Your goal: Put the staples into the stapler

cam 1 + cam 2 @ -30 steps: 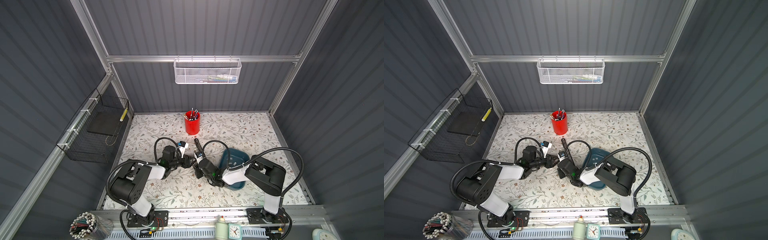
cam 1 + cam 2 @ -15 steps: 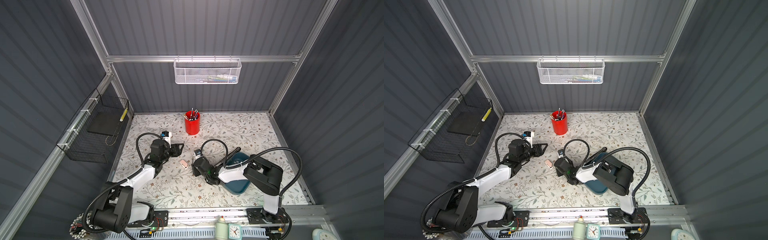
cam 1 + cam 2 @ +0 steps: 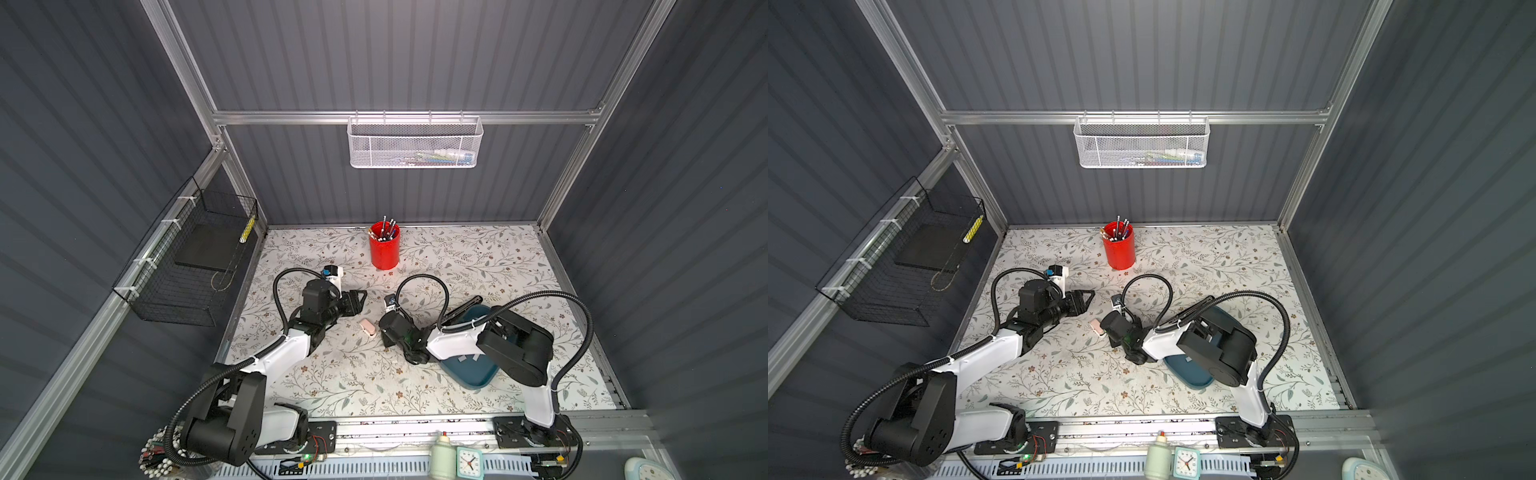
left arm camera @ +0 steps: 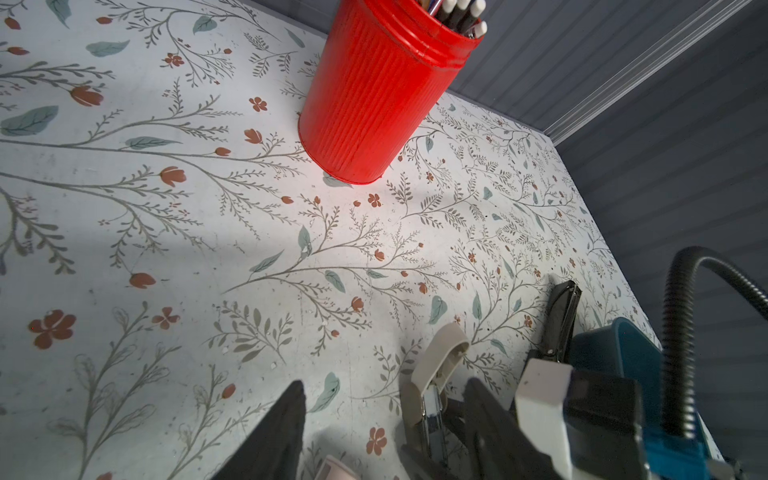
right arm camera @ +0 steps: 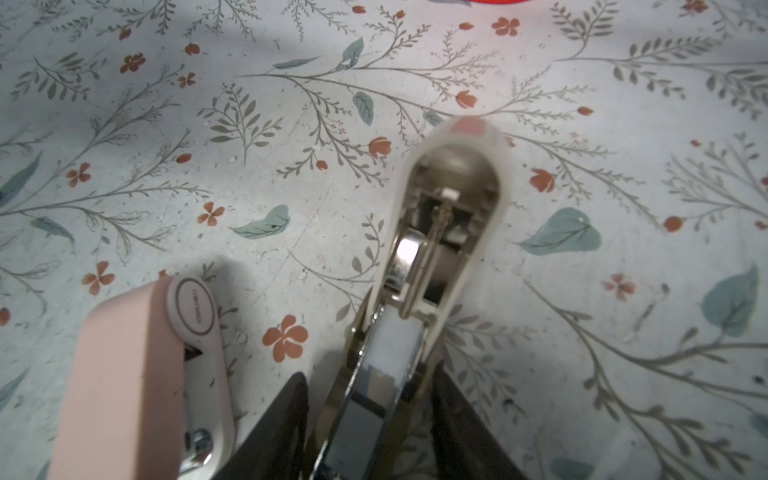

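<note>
Two tools flanked the opened stapler (image 5: 415, 249) on the worktop (image 5: 124, 166). The right tool (image 5: 370, 386) was closing around its metal channel, whose long axis pointed straight away from that tool. The left tool (image 3: 358, 299) hung spread and empty nearby. I could not make out any staples.

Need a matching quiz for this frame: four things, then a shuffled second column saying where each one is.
Things:
1. red cup
2. white mesh basket
3. blue tray
4. open stapler

Places:
A. on the table, partly under the right arm
B. between the right hand's open fingers
C. hung on the back rail
D. standing near the table's back edge, pens inside

Pairs: 1-D, 2-C, 3-A, 4-B
</note>
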{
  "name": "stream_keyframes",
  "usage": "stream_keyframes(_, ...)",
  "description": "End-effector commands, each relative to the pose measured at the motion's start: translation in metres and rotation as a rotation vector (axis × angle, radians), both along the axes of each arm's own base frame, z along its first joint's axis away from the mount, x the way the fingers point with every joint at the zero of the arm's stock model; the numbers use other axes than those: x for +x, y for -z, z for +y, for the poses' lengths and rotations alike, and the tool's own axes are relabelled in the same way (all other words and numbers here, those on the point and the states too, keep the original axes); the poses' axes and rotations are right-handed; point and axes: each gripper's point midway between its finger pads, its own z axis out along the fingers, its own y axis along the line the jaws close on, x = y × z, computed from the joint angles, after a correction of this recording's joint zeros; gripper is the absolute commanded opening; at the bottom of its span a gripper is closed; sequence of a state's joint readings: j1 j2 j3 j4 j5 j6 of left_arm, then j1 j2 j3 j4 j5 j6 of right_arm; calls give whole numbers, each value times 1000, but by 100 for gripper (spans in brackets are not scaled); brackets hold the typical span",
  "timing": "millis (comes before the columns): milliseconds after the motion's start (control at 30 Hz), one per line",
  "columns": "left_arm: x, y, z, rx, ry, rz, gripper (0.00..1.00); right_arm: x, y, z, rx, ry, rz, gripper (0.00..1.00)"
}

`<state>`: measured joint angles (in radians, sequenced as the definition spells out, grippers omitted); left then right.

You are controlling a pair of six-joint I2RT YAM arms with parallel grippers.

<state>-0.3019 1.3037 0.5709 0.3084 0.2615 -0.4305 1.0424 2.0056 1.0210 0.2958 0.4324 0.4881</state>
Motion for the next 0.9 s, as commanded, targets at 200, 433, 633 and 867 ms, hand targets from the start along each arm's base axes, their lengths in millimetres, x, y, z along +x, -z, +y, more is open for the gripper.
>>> stream_keyframes(200,5,-1,-10,-28,46,20,62,-36,24,-5,-31,-170,53,31)
stream_keyframes(433,-2,25,-35,-109,182,91,60,-43,29,-3,-8,-201,56,22)
stream_keyframes(633,-1,36,-50,-165,264,101,57,-45,32,-1,22,-210,48,19)
stream_keyframes(867,0,36,-66,-239,350,75,50,-44,34,4,35,-220,48,17)
